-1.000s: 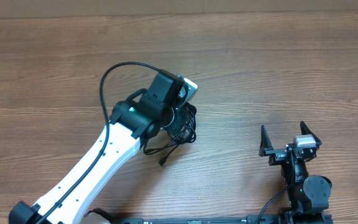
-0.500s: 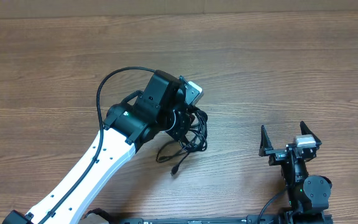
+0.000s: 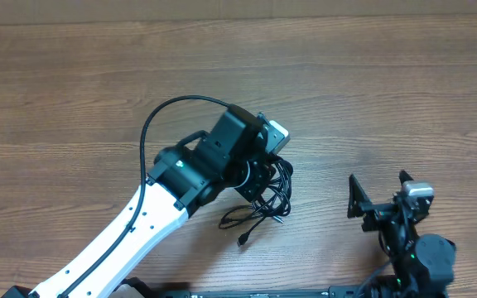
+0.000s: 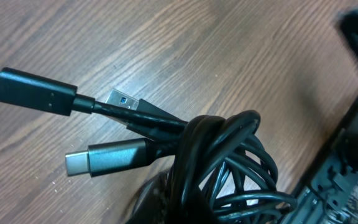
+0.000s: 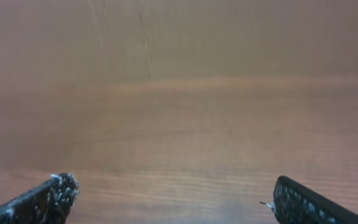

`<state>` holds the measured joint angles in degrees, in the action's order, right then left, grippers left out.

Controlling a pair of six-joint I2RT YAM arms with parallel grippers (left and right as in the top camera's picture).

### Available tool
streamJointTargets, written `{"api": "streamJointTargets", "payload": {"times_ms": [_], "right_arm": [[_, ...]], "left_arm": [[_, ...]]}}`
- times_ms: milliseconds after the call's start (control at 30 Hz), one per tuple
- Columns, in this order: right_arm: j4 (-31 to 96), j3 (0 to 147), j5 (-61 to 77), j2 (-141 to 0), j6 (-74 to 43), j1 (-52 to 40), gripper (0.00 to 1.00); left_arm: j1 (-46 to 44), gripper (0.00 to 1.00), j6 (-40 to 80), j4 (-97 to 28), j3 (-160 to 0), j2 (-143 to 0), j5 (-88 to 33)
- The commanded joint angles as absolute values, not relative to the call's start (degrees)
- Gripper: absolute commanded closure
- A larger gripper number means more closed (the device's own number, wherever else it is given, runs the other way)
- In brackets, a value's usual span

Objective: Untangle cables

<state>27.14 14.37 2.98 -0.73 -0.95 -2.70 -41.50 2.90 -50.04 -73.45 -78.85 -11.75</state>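
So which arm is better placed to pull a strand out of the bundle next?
Right, probably. The right tool is open and empty near the cables; the left tool is shut on them, anchoring the bundle.

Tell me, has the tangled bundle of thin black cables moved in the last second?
Yes. The bundle of thin black cables shifted rightward across the fixed brown wooden table.
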Motion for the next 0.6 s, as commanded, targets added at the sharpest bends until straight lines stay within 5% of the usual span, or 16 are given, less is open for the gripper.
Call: {"api": "streamJointTargets", "payload": {"times_ms": [0,267,567], "right_arm": [[33.10,23.49,4.47,-0.34,-2.42,-2.55,0.00],[38.81,34.76,21.63,-5.32,-17.47,-2.55,0.00],[50.57,44.01,32.62,-18.17,-18.17,-2.55,0.00]], "left_arm": [[-43.88,0.96,4.97,-48.07,-75.18,-77.32,-6.85],[-45.65,0.96,3.62,-42.26,-75.18,-77.34,-7.84],[-46.68,0.96,-1.93,-36.40,-75.18,-76.95,-20.21]]}}
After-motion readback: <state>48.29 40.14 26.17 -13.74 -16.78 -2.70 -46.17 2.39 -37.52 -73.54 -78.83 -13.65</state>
